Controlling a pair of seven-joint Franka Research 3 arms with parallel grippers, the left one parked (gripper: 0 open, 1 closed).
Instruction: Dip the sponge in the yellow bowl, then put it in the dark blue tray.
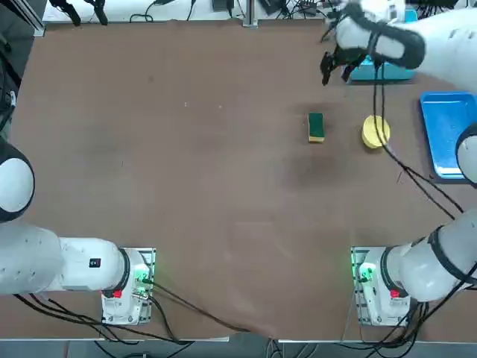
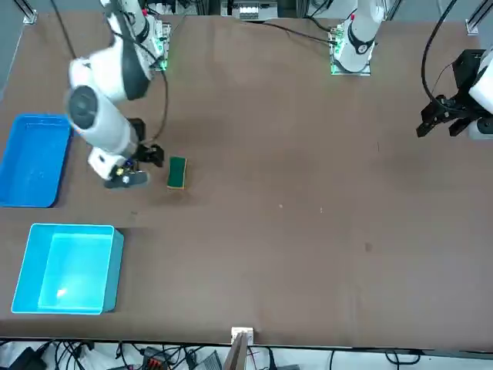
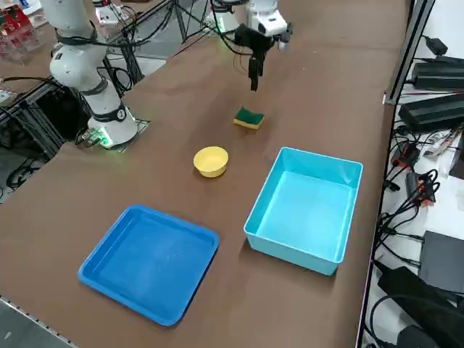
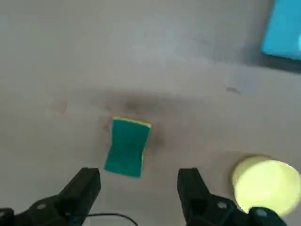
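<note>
The brown table [image 1: 201, 186] fills most of the overhead picture, its top marked by small specks. A pale strip of floor or bench [image 1: 179, 10] with black cables lies along the upper edge there. In the front view, metal framing [image 2: 238, 353] meets the table's lower edge. In the right side view, a white surface [image 3: 453, 210] at the right carries dark boxes and tangled cables; grey flooring [image 3: 22, 326] shows at lower left.

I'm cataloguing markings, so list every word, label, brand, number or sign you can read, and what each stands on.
None reads clearly: no text shows on the sponge, yellow bowl or dark blue tray.
</note>
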